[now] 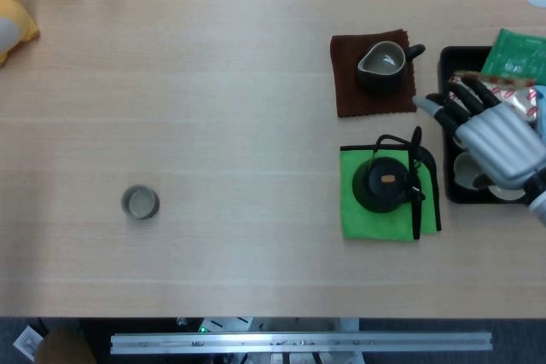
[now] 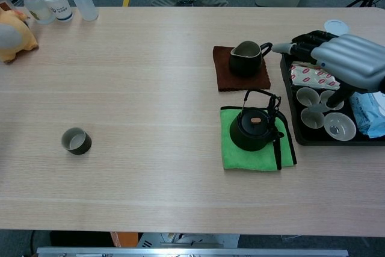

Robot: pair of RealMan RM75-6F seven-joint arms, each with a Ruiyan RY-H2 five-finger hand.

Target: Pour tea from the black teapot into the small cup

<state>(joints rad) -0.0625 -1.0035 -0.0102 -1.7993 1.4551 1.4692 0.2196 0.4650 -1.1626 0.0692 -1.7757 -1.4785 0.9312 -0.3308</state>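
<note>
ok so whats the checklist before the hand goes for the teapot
1. Black cast-iron teapot upright on the green cloth, lid on: ok.
2. Teapot handle raised and free to grip: ok.
3. Right hand holds nothing, fingers apart: ok.
4. Right hand lined up over the teapot: not ok, it hovers over the black tray, beside the teapot.
5. Small dark cup upright, alone on the wooden table: ok.
6. Tea in the teapot: cannot tell.

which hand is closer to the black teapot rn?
Right. The right hand hovers over the tray, just right of the black teapot; the left hand isn't in either view.
</note>
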